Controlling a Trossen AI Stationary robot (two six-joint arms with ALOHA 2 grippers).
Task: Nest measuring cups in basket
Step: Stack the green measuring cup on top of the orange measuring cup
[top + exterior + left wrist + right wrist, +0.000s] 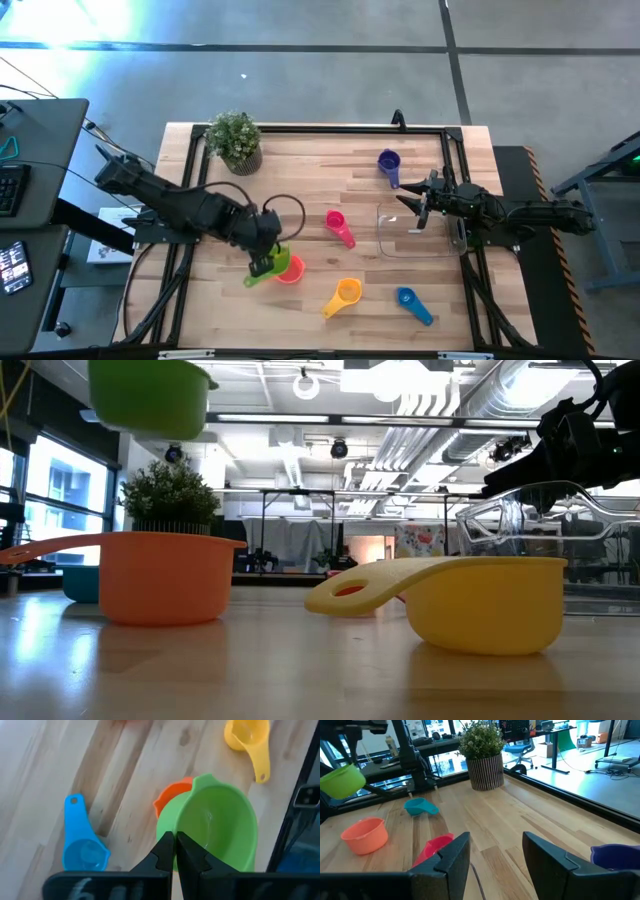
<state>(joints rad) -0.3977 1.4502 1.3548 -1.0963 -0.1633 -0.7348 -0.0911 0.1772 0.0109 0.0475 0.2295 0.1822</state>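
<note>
Left gripper (262,262) is clamped on the green cup (215,827), lifted just above the salmon-pink cup (291,269), probably to carry it. Right gripper (420,205), fingers apart, hovers above the basket (400,245) rim.

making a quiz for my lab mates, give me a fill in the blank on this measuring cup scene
1. The left end effector is shut on the ____ measuring cup, lifted off the table.
2. Just below that cup stands the ____ cup.
3. The right end effector is at the rim of the clear ____.
4. A potted ____ stands near the table's far left corner.

Missing words: green; salmon-pink; basket; plant
</note>
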